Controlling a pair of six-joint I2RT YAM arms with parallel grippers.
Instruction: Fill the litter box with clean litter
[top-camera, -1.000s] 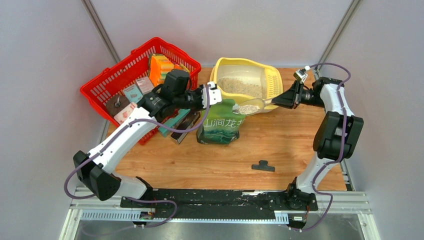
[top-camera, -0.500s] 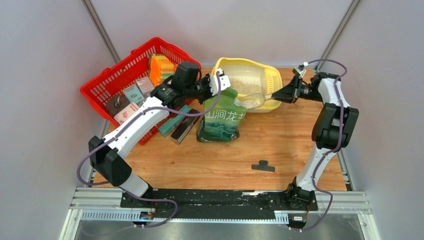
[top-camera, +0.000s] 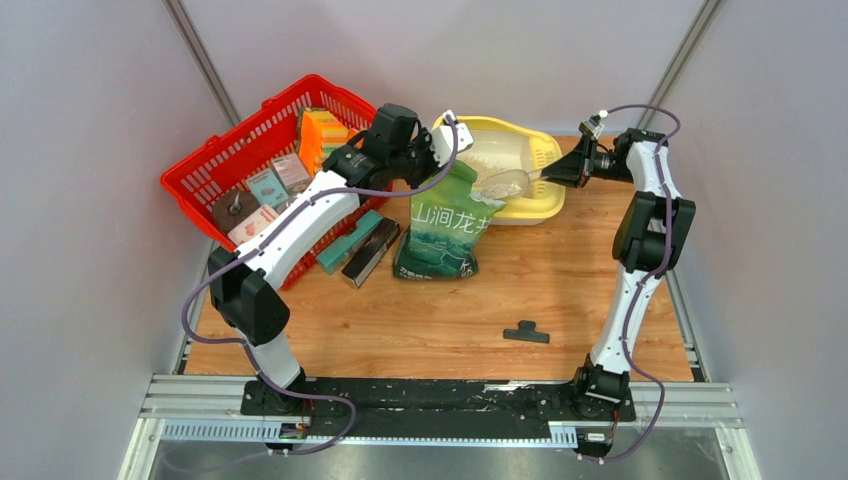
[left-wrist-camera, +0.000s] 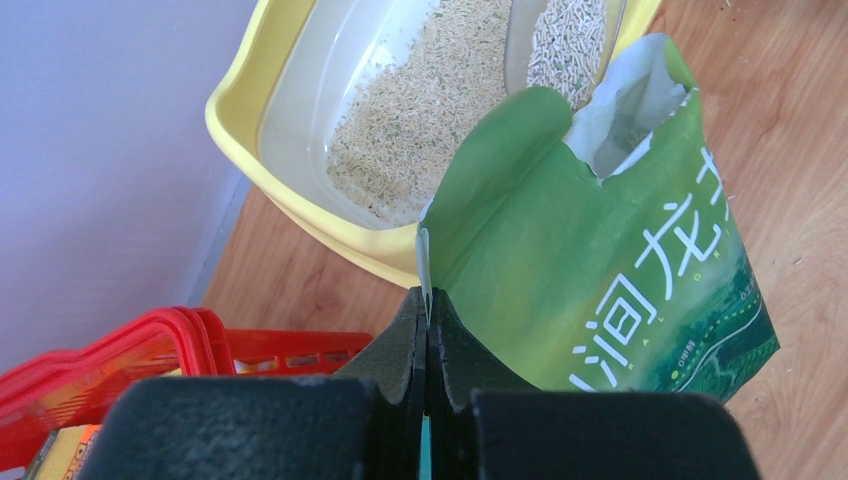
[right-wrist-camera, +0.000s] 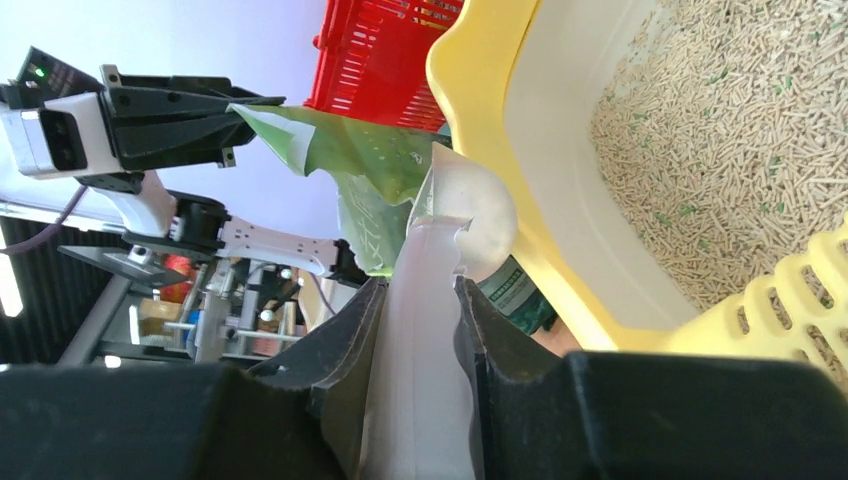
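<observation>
- Wooden bench (top-camera: 560, 290) between pale walls, seen from above: the litter box (top-camera: 500, 122) sits at the far edge, with clean litter (top-camera: 490, 158) already spread over part of its white basin.
- The right pincer (top-camera: 560, 172) clamps the handle of a clear scoop (top-camera: 505, 183), whose bowl hangs over the box's near side. The left pincer (top-camera: 447, 140) pinches the top of a green bag (top-camera: 445, 225) standing just in front of the box.
- A red basket (top-camera: 215, 160) of goods stands to the left, with boxes between it and the bag. A black clip (top-camera: 526, 331) lies well apart, nearer the arm bases.
- Left wrist: the jaws are closed tight on the bag's torn edge, and its mouth gapes just beside the loaded scoop (left-wrist-camera: 565, 35).
- Right wrist: the fingers (right-wrist-camera: 350, 340) squeeze the scoop handle, and the yellow wall (right-wrist-camera: 480, 70) rises just past the bowl.
- The step looks like emptying the scoop. Best carry it further over the basin, stay low, then roll the wrist slowly so the granules do not bounce out.
- The bag's raised flap crowds the scoop's path, so hold it steady and upright.
</observation>
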